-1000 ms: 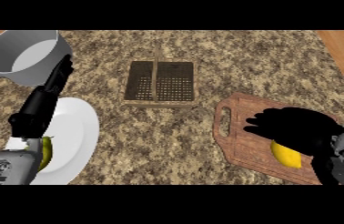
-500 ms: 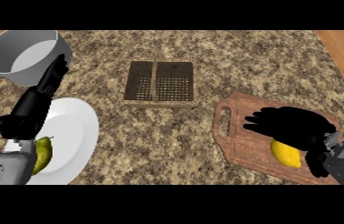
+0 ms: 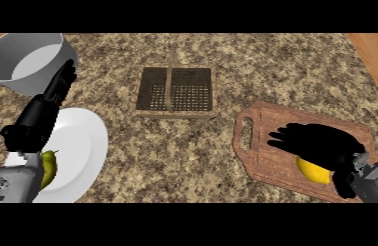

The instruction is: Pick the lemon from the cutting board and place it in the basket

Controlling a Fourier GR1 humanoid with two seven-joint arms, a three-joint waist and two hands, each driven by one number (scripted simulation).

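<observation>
Lying on the brown wooden cutting board (image 3: 258, 155) at the right of the speckled granite surface (image 3: 266, 70), the yellow lemon (image 3: 313, 172) is partly covered by the black right robot hand (image 3: 321, 145). The fingers (image 3: 284, 138) are seen spread and relaxed over the board beside the fruit, not curled round it. The dark wire basket (image 3: 176, 92) with a wooden rim is noted well apart, at centre. The left robot hand (image 3: 48, 107) is held open, fingers straight, between a round white plate (image 3: 85, 140) and a grey metal pot (image 3: 33, 62).
</observation>
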